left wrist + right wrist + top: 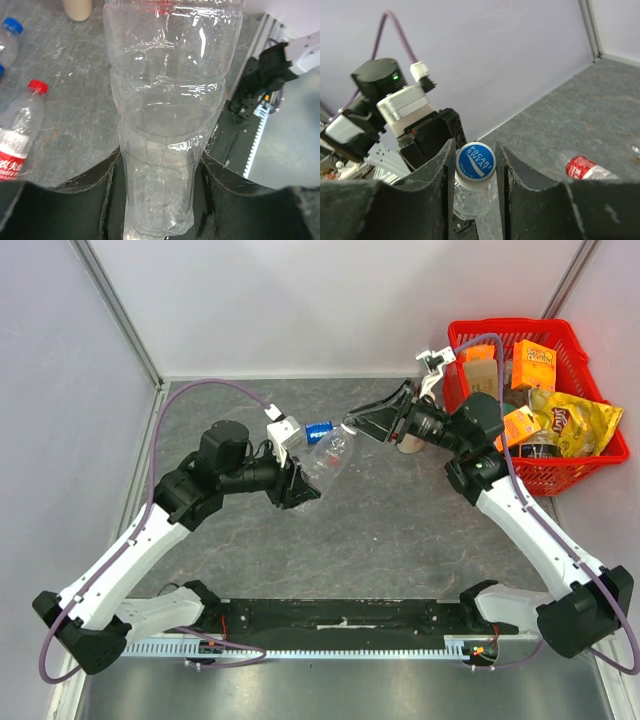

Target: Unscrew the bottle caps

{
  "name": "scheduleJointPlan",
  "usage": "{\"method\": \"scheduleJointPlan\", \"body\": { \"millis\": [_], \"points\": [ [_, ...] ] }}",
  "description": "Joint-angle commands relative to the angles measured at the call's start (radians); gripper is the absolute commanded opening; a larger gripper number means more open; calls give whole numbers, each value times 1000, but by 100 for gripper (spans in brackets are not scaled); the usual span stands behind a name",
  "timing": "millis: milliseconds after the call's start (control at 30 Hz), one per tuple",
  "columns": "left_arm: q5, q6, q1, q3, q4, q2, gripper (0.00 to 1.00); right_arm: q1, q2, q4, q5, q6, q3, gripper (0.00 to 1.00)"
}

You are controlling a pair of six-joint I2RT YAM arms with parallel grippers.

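Unlabelled bottle (pixel 165 125): held up over the middle of the tabletop (pixel 400 540), its base clenched between the left fingers (pixel 95 200). Blue cap (pixel 475 160): on that bottle's neck, gripped on both sides by the right fingers (pixel 435 185). Red-labelled bottle (pixel 15 145), red cap (pixel 37 86) on: lying on the tabletop. Red basket (pixel 590 455): far right corner.

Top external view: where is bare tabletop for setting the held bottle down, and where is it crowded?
Free: the table between the left arm, right arm and black base rail; also the back-left corner. Crowded: back right, around the red basket and beige bottle.
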Motion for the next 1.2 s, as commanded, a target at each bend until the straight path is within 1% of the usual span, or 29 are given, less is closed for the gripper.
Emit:
{"method": "scheduleJointPlan", "body": {
  "millis": [0,333,533,633,800,833,900,967,1000,1033,1100,1133,1167],
  "points": [
    [250,-36,-9,6,176,-28,18,15,-23,95,-183,-41,18,0],
    [595,-124,-9,1,313,0,14,15,-69,225,-352,-61,11,0],
    [790,-225,-11,-5,439,47,14,15,-85,233,-424,-92,24,0],
    [824,-259,-9,-17,482,62,14,15,-90,229,-429,-100,22,1],
    [796,-236,-9,-25,445,78,14,15,-85,203,-407,-109,25,4],
    [782,-225,-9,-25,431,78,14,15,-85,192,-398,-115,27,9],
    [758,-196,-9,-25,396,78,14,15,-87,163,-380,-132,28,14],
    [732,-173,-9,-20,367,78,14,15,-85,112,-353,-156,44,33],
    [719,-164,-9,-18,355,75,14,15,-85,88,-340,-172,54,51],
    [703,-153,-9,-18,342,72,14,14,-88,74,-326,-178,62,66],
    [664,-129,-9,-20,315,66,14,15,-98,46,-286,-201,73,88],
    [640,-116,-13,-18,302,63,14,14,-104,37,-271,-202,79,96],
    [618,-104,-10,-17,286,59,14,15,-108,20,-248,-210,93,98]
  ]
}}
